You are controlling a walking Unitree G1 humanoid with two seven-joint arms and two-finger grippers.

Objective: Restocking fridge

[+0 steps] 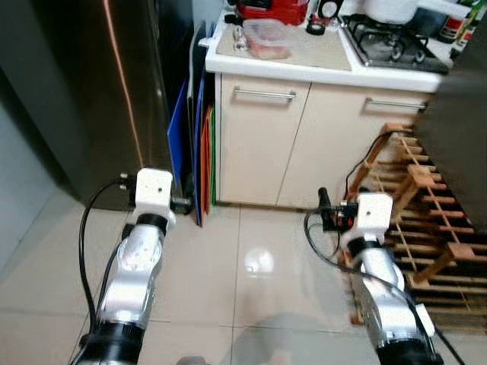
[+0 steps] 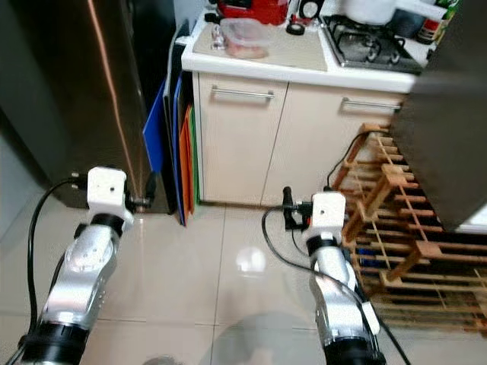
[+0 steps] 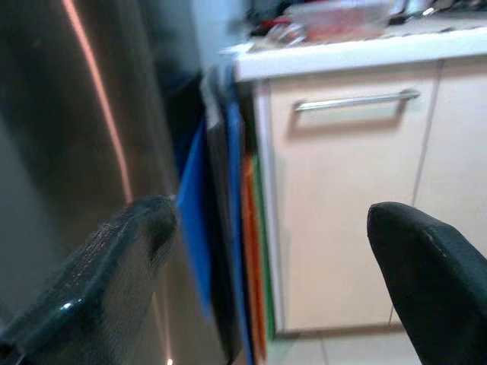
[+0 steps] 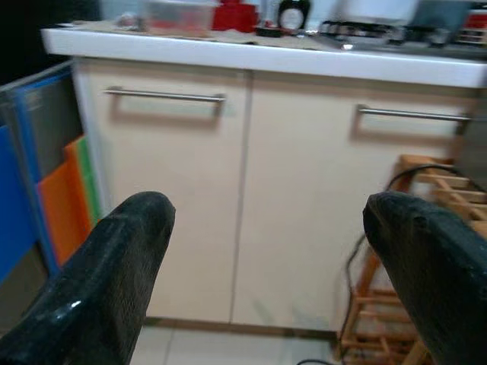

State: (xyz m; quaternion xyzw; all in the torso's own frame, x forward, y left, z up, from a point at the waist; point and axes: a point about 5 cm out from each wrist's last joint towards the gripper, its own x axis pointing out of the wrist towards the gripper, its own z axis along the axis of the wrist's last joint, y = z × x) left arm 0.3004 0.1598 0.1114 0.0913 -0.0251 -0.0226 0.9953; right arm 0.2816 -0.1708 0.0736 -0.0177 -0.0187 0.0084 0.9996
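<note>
fridge (image 1: 99, 91) was dark stainless steel, door closed, standing upright just left of the cream cabinet (image 1: 262, 144). clear food container (image 1: 266, 38) w/ reddish contents sat atop the cabinet's counter.

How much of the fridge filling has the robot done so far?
Nothing looks done yet. The fridge is shut, and the clear food container sits on the counter. The left gripper and right gripper are both open and carry nothing. Left to do: pick up the food, open the fridge, put it inside.

Brushed steel fridge (image 1: 91, 91), glossy tiled floor (image 1: 251, 262), slatted wooden rack (image 1: 426, 220), metal cabinet handles (image 1: 264, 94)
</note>
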